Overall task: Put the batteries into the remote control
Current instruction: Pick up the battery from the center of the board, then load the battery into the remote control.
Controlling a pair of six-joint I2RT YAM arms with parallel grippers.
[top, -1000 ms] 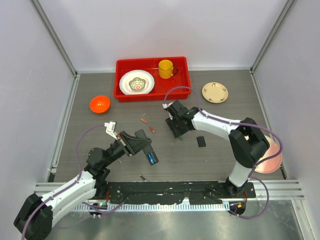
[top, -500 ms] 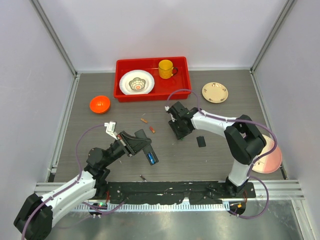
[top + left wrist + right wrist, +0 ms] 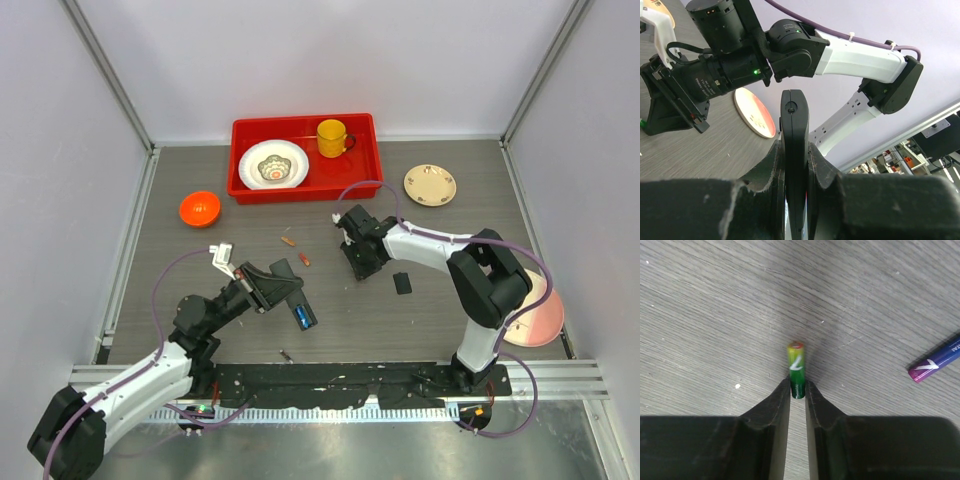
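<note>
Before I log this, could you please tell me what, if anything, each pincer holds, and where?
Left pincer: remote control, clamped by its sides, far end free. Right pincer: green battery, pinched at its near end.

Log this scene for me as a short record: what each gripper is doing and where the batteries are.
left gripper: shut on the remote control
in the remote: one blue battery, it seems
right gripper: pinching the green battery by its end, down at the table
loose batteries: blue-purple battery beside the green one; orange battery and another near the table's middle
</note>
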